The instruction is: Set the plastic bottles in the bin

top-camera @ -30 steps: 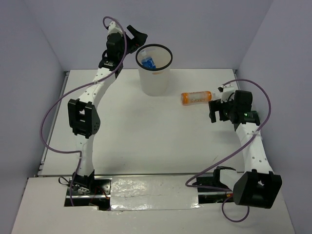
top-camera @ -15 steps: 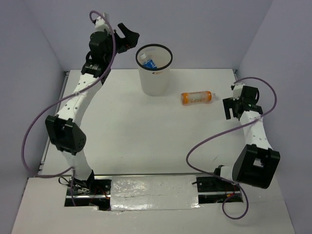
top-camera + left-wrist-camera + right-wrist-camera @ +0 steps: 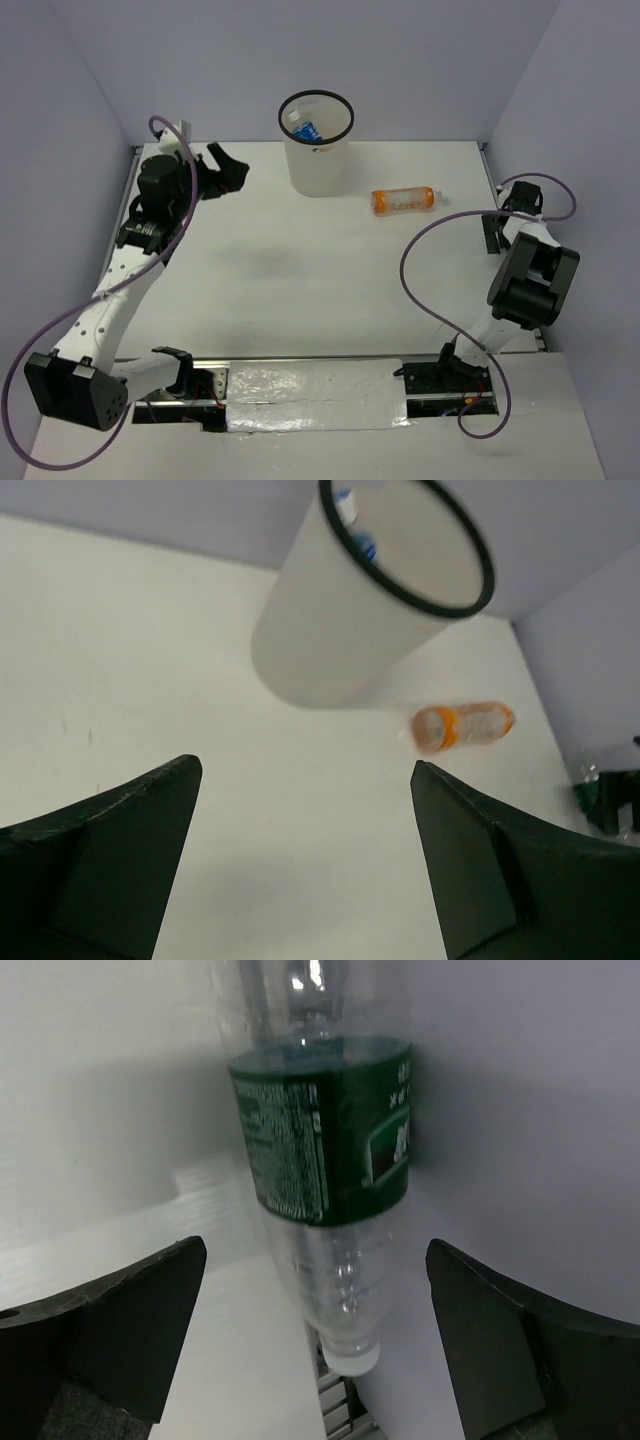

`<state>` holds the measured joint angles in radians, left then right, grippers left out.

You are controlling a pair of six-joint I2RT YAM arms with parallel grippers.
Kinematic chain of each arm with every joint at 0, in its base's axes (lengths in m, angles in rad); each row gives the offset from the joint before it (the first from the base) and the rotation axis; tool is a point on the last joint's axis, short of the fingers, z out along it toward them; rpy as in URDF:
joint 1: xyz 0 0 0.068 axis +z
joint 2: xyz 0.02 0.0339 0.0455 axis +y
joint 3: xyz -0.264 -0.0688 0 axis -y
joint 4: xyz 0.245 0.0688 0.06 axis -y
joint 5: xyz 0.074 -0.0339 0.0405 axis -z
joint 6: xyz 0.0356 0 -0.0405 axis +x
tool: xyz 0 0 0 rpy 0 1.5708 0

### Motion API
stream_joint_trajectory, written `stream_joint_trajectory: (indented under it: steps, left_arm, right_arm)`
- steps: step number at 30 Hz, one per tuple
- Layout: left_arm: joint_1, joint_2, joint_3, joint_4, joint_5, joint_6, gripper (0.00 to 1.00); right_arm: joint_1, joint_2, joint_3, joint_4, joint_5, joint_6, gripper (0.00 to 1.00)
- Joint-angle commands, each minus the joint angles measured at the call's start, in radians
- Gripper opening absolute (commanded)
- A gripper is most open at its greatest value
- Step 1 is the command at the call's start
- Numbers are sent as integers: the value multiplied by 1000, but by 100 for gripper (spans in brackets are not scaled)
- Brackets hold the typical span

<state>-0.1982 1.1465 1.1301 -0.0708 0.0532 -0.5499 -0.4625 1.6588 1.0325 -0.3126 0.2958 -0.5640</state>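
Observation:
The off-white bin (image 3: 316,160) with a black rim stands at the back centre; a clear bottle with a blue label (image 3: 303,127) lies inside it. An orange bottle (image 3: 403,200) lies on the table right of the bin. My left gripper (image 3: 228,168) is open and empty, left of the bin. The left wrist view shows the bin (image 3: 340,630) and the orange bottle (image 3: 462,726) ahead of the open left gripper (image 3: 305,770). My right gripper (image 3: 492,228) is at the table's right edge. It is open (image 3: 315,1250) around a clear bottle with a dark green label (image 3: 320,1140), cap toward me, not gripped.
Purple walls close in the table on the left, back and right. The green-label bottle lies against the right wall at the table's edge (image 3: 260,1360). Purple cables loop beside both arms.
My left arm swung away from the bin's rim, down and left over the table. My right arm drew back from the orange bottle to the right edge. The orange bottle stayed put.

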Motion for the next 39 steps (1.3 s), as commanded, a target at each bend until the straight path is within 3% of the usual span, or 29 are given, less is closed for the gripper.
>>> stream_joint_trajectory:
  steps: [1,8,15,18,23,24,28,29,32,34,39]
  left_arm:
    - [6,-92,-98,-41,-7,2,99]
    - [8,-255,-305,-40,-33,-119,99]
    - [8,-330,-385,-66,-38,-148,99]
    - [8,-337,-395,-66,-30,-145,99]
    - [8,-334,-417,-54,14,-153,100]
    - [8,-332,-421,-49,25,-156,100]
    - [8,-332,-475,3,97,-179,99]
    - [8,-329,-484,26,127,-180,99]
    - [8,-324,-512,48,172,-189,99]
    - [9,-326,-529,62,188,-193,99]
    - [9,-355,-567,71,227,-203,99]
  right_arm:
    - [-1,63,67,101,48,-20,98]
    - [-2,180,143,86,36,15,93]
    - [-1,193,121,58,-38,30,66]
    - [-1,144,89,60,-63,21,41]
    - [1,26,81,-23,-156,44,22]
    - [1,-25,99,-57,-190,47,20]
    - [14,-117,225,-337,-571,-15,21]
    - [25,-140,253,-446,-747,-37,21]
    - [143,-181,343,-545,-975,-56,22]
    - [235,-205,395,-537,-1015,-40,22]
    - [548,-208,555,-283,-967,64,22]
